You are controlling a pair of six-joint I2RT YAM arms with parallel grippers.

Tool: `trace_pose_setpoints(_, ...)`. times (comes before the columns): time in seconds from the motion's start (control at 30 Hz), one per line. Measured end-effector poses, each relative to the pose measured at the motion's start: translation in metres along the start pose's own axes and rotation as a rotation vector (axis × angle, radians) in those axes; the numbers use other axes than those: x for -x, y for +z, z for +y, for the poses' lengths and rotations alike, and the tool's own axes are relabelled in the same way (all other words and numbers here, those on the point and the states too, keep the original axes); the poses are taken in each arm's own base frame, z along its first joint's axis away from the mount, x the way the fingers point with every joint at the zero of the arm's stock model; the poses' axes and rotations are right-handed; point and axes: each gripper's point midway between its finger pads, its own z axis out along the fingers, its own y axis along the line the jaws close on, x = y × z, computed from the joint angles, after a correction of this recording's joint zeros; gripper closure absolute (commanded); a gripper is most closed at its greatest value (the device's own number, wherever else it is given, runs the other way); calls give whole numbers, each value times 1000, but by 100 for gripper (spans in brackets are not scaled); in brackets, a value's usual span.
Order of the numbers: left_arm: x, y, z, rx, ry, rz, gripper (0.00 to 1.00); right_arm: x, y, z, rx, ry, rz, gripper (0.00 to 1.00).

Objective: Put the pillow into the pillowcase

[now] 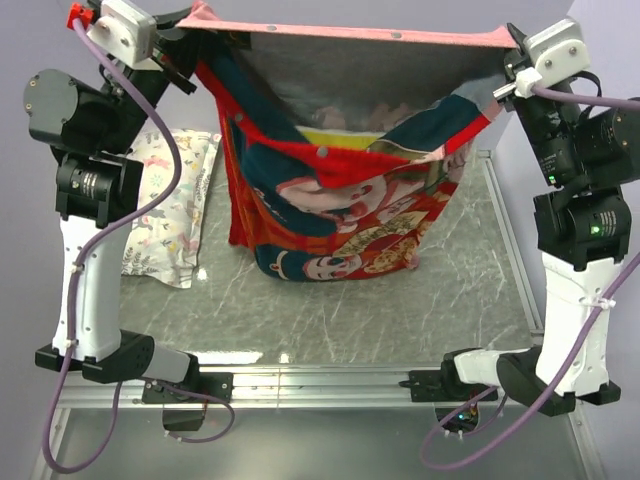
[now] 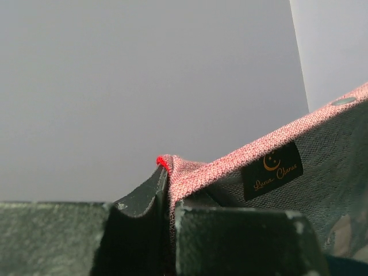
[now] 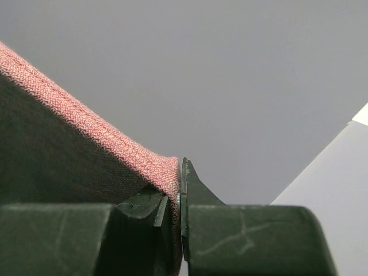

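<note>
The red pillowcase (image 1: 350,215) with cartoon children hangs open between both grippers, its pink hem stretched across the top. My left gripper (image 1: 192,38) is shut on the hem's left corner; the left wrist view shows the pink hem (image 2: 230,167) pinched in the jaws, with a black label (image 2: 271,170) beside it. My right gripper (image 1: 508,62) is shut on the right corner, and the hem shows in the right wrist view (image 3: 115,144). Inside the case a pale-yellow strip of its own fabric shows; there is no pillow in it.
A white pillow with small pastel animal print (image 1: 170,205) lies on the grey marbled table (image 1: 420,310) at the left, beside the left arm. The case's lower end rests on the table. A metal rail (image 1: 330,380) runs along the near edge.
</note>
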Motion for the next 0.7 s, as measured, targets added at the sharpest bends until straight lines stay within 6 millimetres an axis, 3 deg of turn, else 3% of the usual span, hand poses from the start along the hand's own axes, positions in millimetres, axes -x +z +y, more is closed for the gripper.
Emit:
trace_pose_setpoints(0.07, 13, 1, 4, 12, 18, -31, 100, 1, 2, -1, -2, -1, -3, 100)
trace_pose_setpoints(0.13, 26, 0, 5, 15, 45, -62, 100, 14, -6, -5, -8, -6, -34, 100)
trace_pose_setpoints(0.27, 54, -9, -1, -14, 91, -130, 100, 44, -35, -8, 5, -17, -107, 100)
trace_pose_setpoints(0.37, 65, -18, -7, -33, 108, -148, 100, 43, -53, 5, 45, -9, -115, 100)
trace_pose_setpoints(0.5, 51, -19, -9, -35, 103, -120, 100, 11, -58, 32, 98, 30, -60, 100)
trace_pose_setpoints(0.6, 21, -3, 2, -10, 86, -70, 100, -30, -45, 56, 134, 64, 16, 100)
trace_pose_setpoints(0.7, -24, 24, 12, 6, 52, -9, 100, -79, -32, 75, 131, 81, 113, 100)
